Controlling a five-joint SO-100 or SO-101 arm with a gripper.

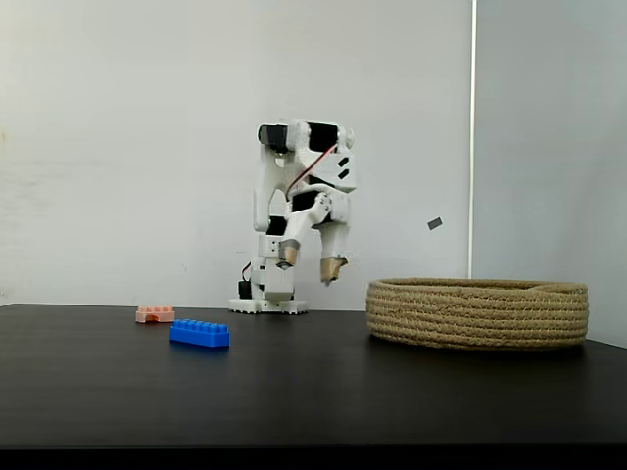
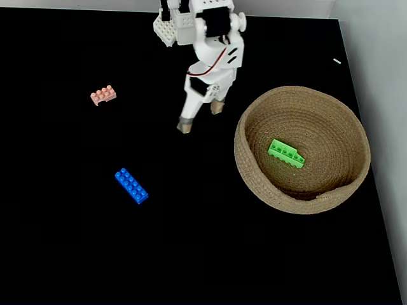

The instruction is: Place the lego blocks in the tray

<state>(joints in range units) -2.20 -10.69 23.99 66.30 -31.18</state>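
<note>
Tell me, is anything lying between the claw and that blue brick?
No. In the fixed view from above, the stretch from the claw to the blue brick is bare black table.

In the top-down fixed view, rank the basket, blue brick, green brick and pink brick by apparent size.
1. Rope basket, by far the largest.
2. Blue brick and green brick: similar in length, too close to rank.
3. Pink brick, the smallest.

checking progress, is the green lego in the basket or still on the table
In the basket: the green lego lies on the floor of the basket, seen from above.
</note>
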